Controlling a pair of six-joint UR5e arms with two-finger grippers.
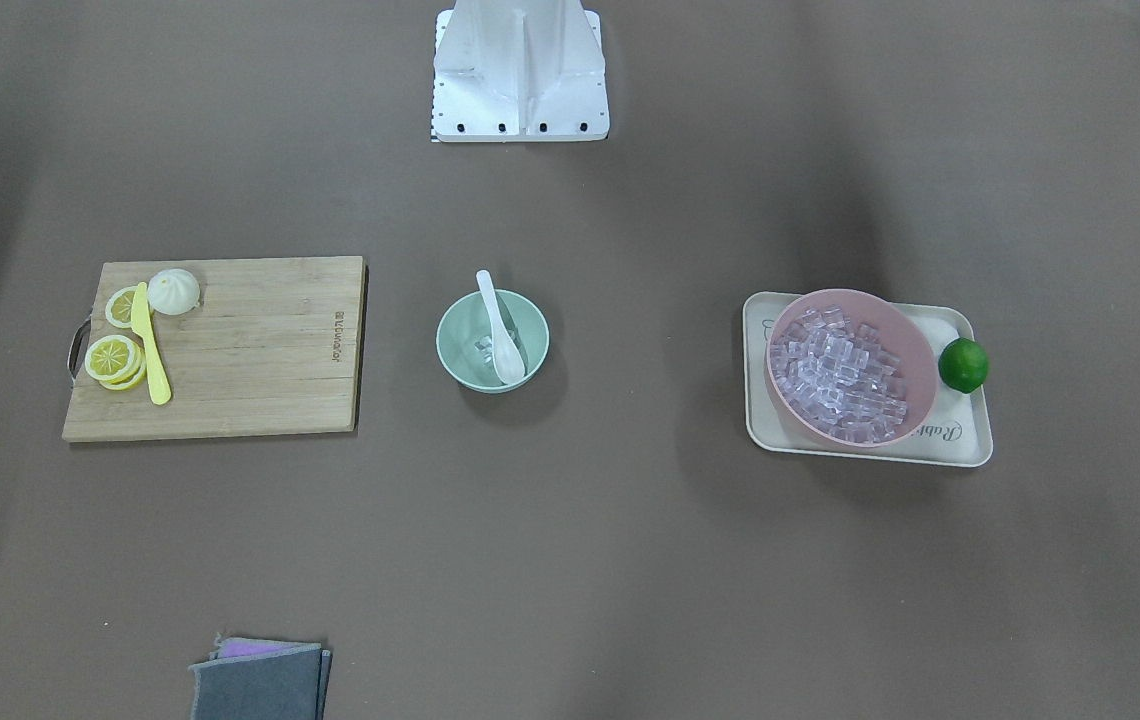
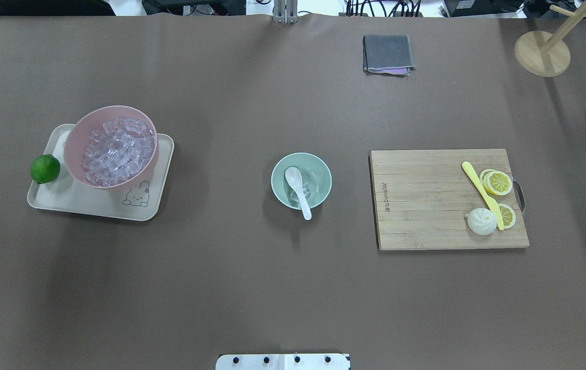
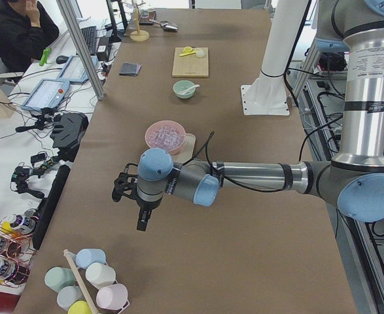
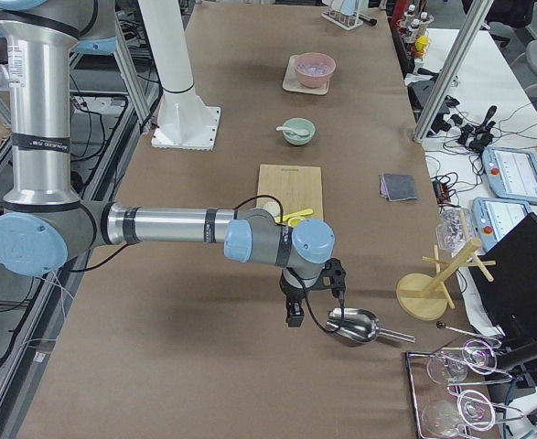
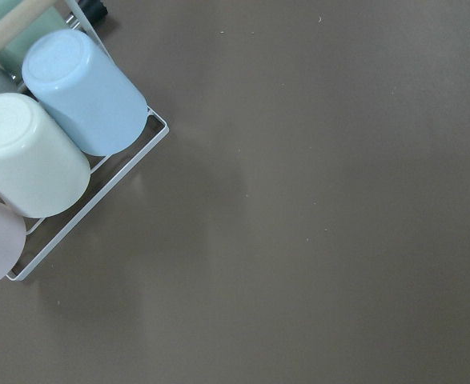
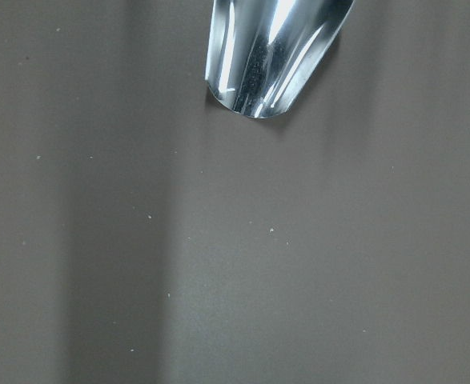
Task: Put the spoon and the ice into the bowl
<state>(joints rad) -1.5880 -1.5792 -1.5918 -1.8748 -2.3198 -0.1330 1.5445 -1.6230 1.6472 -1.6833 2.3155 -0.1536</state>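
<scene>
The spoon point(image 2: 297, 191) leans in the bowl point(image 2: 325, 172), handle over the rim and scoop beside what seems a few cubes of ice point(image 2: 307, 192), so the task looks done. Both arms hang at the ends of the bench point(image 2: 221, 282), clear of it. The left fingers point(image 3: 142, 224) and right fingers point(image 4: 295, 316) are apart.

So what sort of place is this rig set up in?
Most likely a robotics lab staged as a kitchen bench: teach pendants and an operator sit alongside, and food props such as the cutting board are laid out on the table.
</scene>
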